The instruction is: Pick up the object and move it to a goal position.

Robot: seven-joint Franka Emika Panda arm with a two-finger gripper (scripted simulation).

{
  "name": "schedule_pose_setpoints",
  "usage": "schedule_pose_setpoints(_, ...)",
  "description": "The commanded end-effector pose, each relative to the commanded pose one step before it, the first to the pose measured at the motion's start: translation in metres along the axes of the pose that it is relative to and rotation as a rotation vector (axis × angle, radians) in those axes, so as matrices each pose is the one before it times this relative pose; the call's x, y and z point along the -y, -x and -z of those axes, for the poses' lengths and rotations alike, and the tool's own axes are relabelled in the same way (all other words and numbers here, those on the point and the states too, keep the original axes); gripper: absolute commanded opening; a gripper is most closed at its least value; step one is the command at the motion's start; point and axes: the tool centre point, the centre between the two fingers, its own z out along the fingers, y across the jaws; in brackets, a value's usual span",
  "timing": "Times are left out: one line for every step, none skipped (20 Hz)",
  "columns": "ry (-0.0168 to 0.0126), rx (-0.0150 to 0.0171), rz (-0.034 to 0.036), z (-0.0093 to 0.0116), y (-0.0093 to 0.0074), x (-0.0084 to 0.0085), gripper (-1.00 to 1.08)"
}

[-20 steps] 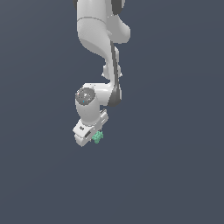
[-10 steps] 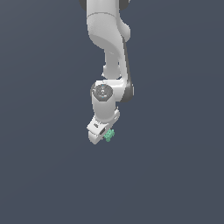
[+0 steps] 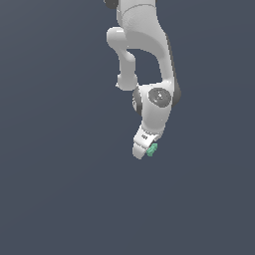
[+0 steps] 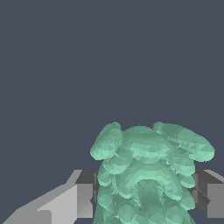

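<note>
The object (image 3: 152, 149) is a tiny teal-green knobbly lump held at the tip of the white arm, up in the air in the exterior view. My gripper (image 3: 146, 149) is shut on it. In the wrist view the object (image 4: 148, 170) fills the space between the two grey fingers (image 4: 85, 199), which press on it from both sides. Its lobed upper part sticks out past the fingertips.
Only a plain dark grey-blue background surrounds the arm (image 3: 149, 60) in both views. No table, container or marker shows.
The arm has swung toward the exterior view's right and a little upward, carrying the object with it. The grip on the object is unchanged.
</note>
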Motion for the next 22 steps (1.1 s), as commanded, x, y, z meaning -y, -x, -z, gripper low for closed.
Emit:
schedule_pose_setpoints(0.00022,0.00008,-0.00081,0.00592,-0.02438,0.02190,-1.00)
schedule_pose_setpoints(0.00000,0.00000,0.00000,0.00228,-0.00973,0.00833,-1.00)
schedule_pose_setpoints(0.00000,0.00000,0.00000,0.00224,-0.00959,0.00816,-1.00)
schedule_pose_setpoints(0.00000,0.00000,0.00000,0.00211,-0.00906,0.00767,-1.00)
schedule_pose_setpoints(0.00000,0.00000,0.00000,0.00198,-0.00853,0.00716,-1.00)
schedule_pose_setpoints(-0.00043,-0.00008,-0.00022,0.00172,-0.00794,0.00648,-1.00)
schedule_pose_setpoints(0.00000,0.00000,0.00000,0.00171,-0.00754,0.00608,-1.00)
schedule_pose_setpoints(0.00000,0.00000,0.00000,0.00157,-0.00702,0.00553,-1.00)
schedule_pose_setpoints(0.00000,0.00000,0.00000,0.00144,-0.00647,0.00500,-1.00)
schedule_pose_setpoints(0.00000,0.00000,0.00000,0.00129,-0.00586,0.00449,-1.00)
schedule_pose_setpoints(0.00000,0.00000,0.00000,0.00115,-0.00521,0.00397,-1.00)
schedule_pose_setpoints(-0.00040,-0.00023,-0.00017,0.00098,-0.00446,0.00330,-1.00)
schedule_pose_setpoints(0.00000,0.00000,0.00000,0.00084,-0.00385,0.00288,-1.00)
schedule_pose_setpoints(0.00000,0.00000,0.00000,0.00068,-0.00316,0.00231,-1.00)
schedule_pose_setpoints(0.00000,0.00000,0.00000,0.00052,-0.00245,0.00174,-1.00)
schedule_pose_setpoints(0.00000,0.00000,0.00000,0.00036,-0.00175,0.00115,-1.00)
schedule_pose_setpoints(0.00000,0.00000,0.00000,0.00019,-0.00104,0.00055,-1.00)
schedule_pose_setpoints(0.00000,0.00000,0.00000,0.00003,-0.00033,-0.00005,-1.00)
schedule_pose_setpoints(0.00000,0.00000,0.00000,-0.00013,0.00039,-0.00063,-1.00)
schedule_pose_setpoints(0.00000,0.00000,0.00000,-0.00027,0.00103,-0.00114,-1.00)
schedule_pose_setpoints(0.00000,0.00000,0.00000,-0.00022,0.00086,-0.00086,-1.00)
schedule_pose_setpoints(0.00000,0.00000,0.00000,-0.00008,0.00032,-0.00031,-1.00)
